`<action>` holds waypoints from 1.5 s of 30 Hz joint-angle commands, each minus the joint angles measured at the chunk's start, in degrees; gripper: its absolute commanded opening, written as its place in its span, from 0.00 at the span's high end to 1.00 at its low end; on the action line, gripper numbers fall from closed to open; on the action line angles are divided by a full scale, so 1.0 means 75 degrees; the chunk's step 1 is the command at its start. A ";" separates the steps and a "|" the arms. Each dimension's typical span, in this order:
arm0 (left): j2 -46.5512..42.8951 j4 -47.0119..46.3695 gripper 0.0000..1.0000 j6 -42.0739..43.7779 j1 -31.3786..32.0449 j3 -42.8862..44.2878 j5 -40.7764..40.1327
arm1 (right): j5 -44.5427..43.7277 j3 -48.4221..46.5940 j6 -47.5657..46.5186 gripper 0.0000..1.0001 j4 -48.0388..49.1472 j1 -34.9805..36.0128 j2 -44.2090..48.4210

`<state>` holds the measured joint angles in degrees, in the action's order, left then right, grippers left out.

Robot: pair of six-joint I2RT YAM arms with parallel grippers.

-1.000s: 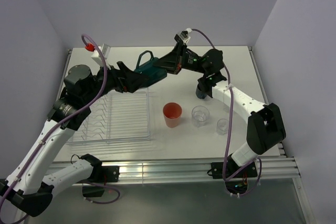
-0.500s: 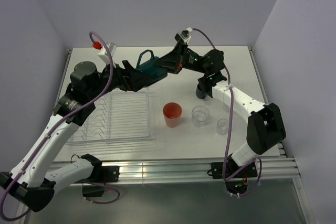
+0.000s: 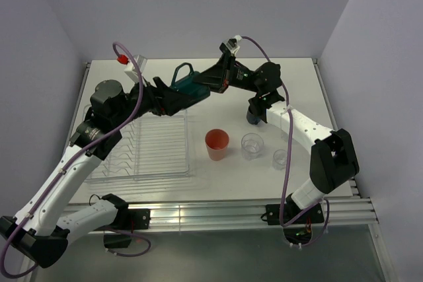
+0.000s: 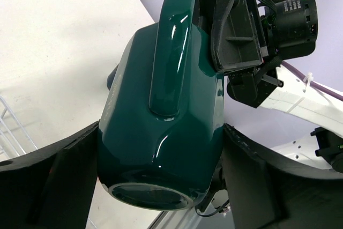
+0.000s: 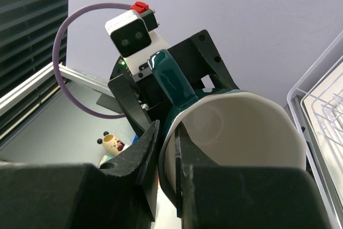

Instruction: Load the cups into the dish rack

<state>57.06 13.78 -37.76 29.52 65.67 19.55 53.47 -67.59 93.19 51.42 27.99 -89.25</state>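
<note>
The dark teal mug (image 3: 192,87) hangs on its side in the air above the far edge of the dish rack (image 3: 158,153). My right gripper (image 3: 210,82) is shut on its rim, one finger inside the cream interior (image 5: 241,127) and one outside. My left gripper (image 3: 173,97) straddles the mug's body (image 4: 161,105), and both its fingers press the sides near the base. The salmon-pink tumbler (image 3: 217,144) and two clear glasses (image 3: 251,146) (image 3: 280,158) stand on the table right of the rack. The navy mug (image 3: 254,115) is partly hidden behind my right arm.
The rack lies left of centre with nothing in it; its corner shows in the right wrist view (image 5: 321,111) and the left wrist view (image 4: 10,127). Walls close in the table at the back and both sides.
My left arm has closed its fingers around the teal mug. The right arm and the mug have stayed nearly still.
</note>
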 commanded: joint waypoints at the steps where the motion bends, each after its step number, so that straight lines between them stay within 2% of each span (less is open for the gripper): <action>1: -0.0119 -0.0361 0.19 -0.0122 0.0025 -0.0119 -0.0193 | -0.0344 -0.0386 0.0185 1.00 0.1031 0.0135 0.0147; 4: -0.0108 -0.0384 0.43 -0.0145 0.0025 -0.0119 -0.0204 | -0.0391 -0.0305 0.0103 1.00 0.0985 0.0147 0.0158; 5: -0.0096 -0.0361 0.62 -0.0134 0.0025 -0.0073 -0.0193 | -0.0426 -0.0292 0.0021 1.00 0.0949 0.0159 0.0181; 7: -0.0084 -0.0303 0.81 -0.0134 0.0025 -0.0026 -0.0251 | -0.0462 -0.0199 -0.0108 1.00 0.0751 0.0159 0.0228; 8: -0.0084 -0.0244 0.99 -0.0157 0.0025 0.0021 -0.0298 | -0.0485 -0.0175 -0.0294 1.00 0.0668 0.0159 0.0287; 12: -0.0236 -0.0162 1.00 -0.0192 0.0025 0.0103 -0.0613 | -0.0672 -0.0023 -0.0928 1.00 -0.0022 0.0171 0.0439; 16: -0.0307 0.0061 1.00 -0.0227 0.0014 0.0314 -0.0965 | -0.0906 0.0176 -0.1467 0.85 -0.0690 0.0089 0.0580; 17: -0.0330 0.0084 1.00 -0.0239 0.0025 0.0338 -0.1013 | -0.0930 0.0211 -0.1596 0.77 -0.0738 0.0077 0.0626; 19: -0.0354 0.0177 1.00 -0.0239 0.0025 0.0408 -0.1118 | -0.0954 0.0258 -0.1702 0.70 -0.0890 -0.0005 0.0639; 20: -0.0365 0.0213 1.00 -0.0239 0.0025 0.0420 -0.1142 | -0.0954 0.0282 -0.1749 0.62 -0.0914 -0.0028 0.0673; 23: -0.0424 0.0318 1.00 -0.0227 0.0025 0.0467 -0.1235 | -0.0966 0.0387 -0.1796 0.52 -0.0949 -0.0192 0.0720; 26: -0.0483 0.0424 1.00 -0.0227 0.0025 0.0513 -0.1340 | -0.1001 0.0434 -0.2040 0.47 -0.1241 -0.0298 0.0814; 33: -0.0529 0.1021 1.00 -0.0251 0.0025 0.0865 -0.1866 | -0.1491 0.0364 -0.3212 0.46 -0.3068 -0.0427 0.1060; 38: -0.0635 0.1852 1.00 -0.0356 0.0014 0.1391 -0.2618 | -0.2709 0.0481 -0.4583 0.45 -0.5528 -0.0825 0.1587; 39: -0.0577 0.2306 1.00 -0.0391 0.0014 0.1532 -0.3187 | -0.2967 0.0469 -0.4747 0.45 -0.6112 -0.0953 0.1681; 42: -0.0378 0.3139 1.00 -0.0637 -0.0010 0.2001 -0.3859 | -0.3905 0.0388 -0.5357 0.44 -0.7074 -0.1013 0.2079; 45: -0.0284 0.3517 1.00 -0.1175 -0.0068 0.2072 -0.4691 | -0.4586 0.0364 -0.5710 0.44 -0.7523 -0.0990 0.2478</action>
<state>55.16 39.64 -41.80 29.63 77.56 -6.68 26.81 -64.14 56.62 2.26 20.40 -74.56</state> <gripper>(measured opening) 0.853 0.558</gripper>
